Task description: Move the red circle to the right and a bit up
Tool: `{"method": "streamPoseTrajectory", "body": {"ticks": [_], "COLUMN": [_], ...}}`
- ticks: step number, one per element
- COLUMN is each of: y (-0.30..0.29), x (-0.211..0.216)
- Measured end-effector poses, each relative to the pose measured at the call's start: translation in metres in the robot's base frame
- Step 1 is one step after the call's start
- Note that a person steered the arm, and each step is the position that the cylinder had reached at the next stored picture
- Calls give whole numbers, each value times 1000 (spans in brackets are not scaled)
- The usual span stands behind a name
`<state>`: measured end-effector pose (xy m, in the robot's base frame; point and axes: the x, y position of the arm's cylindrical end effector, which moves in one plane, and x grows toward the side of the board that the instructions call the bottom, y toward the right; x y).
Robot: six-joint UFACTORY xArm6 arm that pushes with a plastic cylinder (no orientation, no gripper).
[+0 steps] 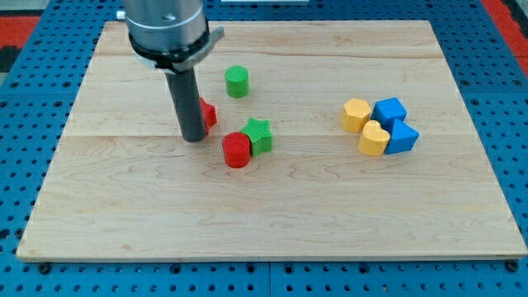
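Note:
The red circle [236,149] is a short red cylinder near the middle of the wooden board [272,206]. It touches a green star [258,134] at its upper right. My tip [194,138] rests on the board to the left of the red circle, a small gap apart. A second red block [207,113] sits right behind the rod, mostly hidden by it; its shape cannot be made out.
A green cylinder [237,81] stands toward the view's top of the star. At the right is a tight cluster: a yellow hexagon [356,114], a yellow heart [374,138], a blue cube [388,110] and another blue block [402,137].

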<state>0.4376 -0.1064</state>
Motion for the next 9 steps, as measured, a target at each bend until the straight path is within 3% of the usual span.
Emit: {"method": "streamPoseTrajectory", "body": {"ticks": [1, 3, 8, 9], "y": [-11, -7, 39, 47], "x": [-13, 73, 4, 22]}}
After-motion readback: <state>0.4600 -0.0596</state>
